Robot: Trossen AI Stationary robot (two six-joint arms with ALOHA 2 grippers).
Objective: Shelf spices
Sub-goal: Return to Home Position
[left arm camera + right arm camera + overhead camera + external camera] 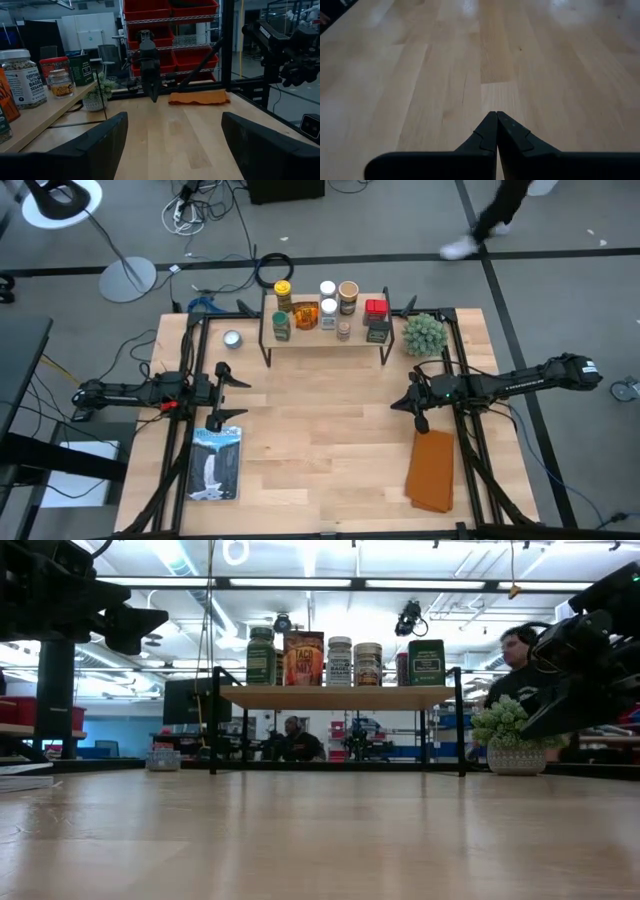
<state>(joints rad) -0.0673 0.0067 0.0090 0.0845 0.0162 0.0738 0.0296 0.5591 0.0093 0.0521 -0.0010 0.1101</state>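
The spices (327, 308) stand together on top of the shelf (325, 341) at the table's far side: jars with yellow, white, green and tan lids, an orange packet, a red tin and a dark box. In the low view they form a row (340, 660) on the light-wood board (335, 696). My left gripper (240, 395) hovers open over the table's left part and points right; its wrist view shows the fingers wide apart (175, 135). My right gripper (400, 402) is shut (496, 116) above bare wood at the table's right, pointing left.
A flat round silver tin (233, 339) lies left of the shelf and a spiky green plant (423, 333) stands to its right. A printed booklet (217, 463) lies near left, an orange cloth (433, 470) near right. Bare wood lies between the arms. A person (490, 220) walks beyond the table.
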